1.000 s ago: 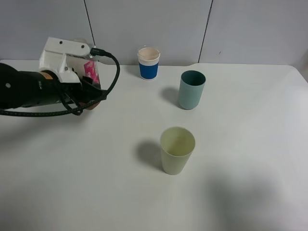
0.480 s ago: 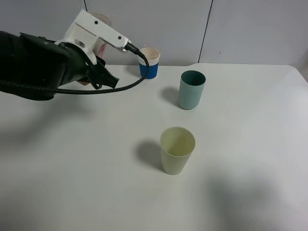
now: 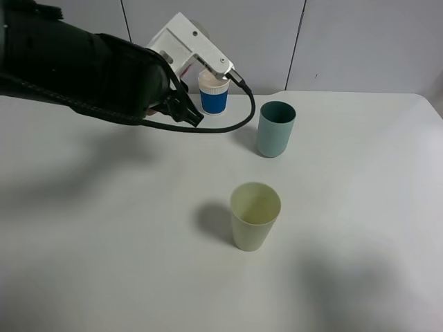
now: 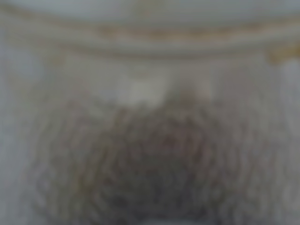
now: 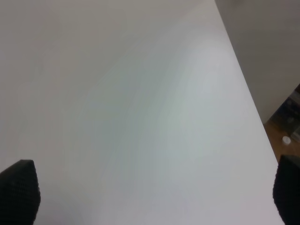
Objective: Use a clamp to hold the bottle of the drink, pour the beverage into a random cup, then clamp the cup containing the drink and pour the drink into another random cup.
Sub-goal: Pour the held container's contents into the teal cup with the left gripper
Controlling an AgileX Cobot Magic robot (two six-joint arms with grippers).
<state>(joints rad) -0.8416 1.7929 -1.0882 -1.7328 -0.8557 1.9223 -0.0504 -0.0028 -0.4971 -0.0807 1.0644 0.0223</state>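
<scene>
Left gripper [image 3: 183, 104]: clenched on the bottle [image 4: 150, 122], which fills my left wrist view as a blur and is held above the table [image 3: 360, 207] beside the blue-banded white cup [image 3: 214, 90]. Right gripper [image 5: 150, 197]: released, nothing between its tips, bare tabletop below. Teal cup [image 3: 276, 128]: upright, near the banded one. Yellow-green cup [image 3: 255, 216]: upright, well apart from both.

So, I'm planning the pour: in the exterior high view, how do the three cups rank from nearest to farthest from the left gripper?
1. Blue-banded white cup, at the back, right beside the left gripper.
2. Teal cup, farther right.
3. Yellow-green cup, front centre.
</scene>
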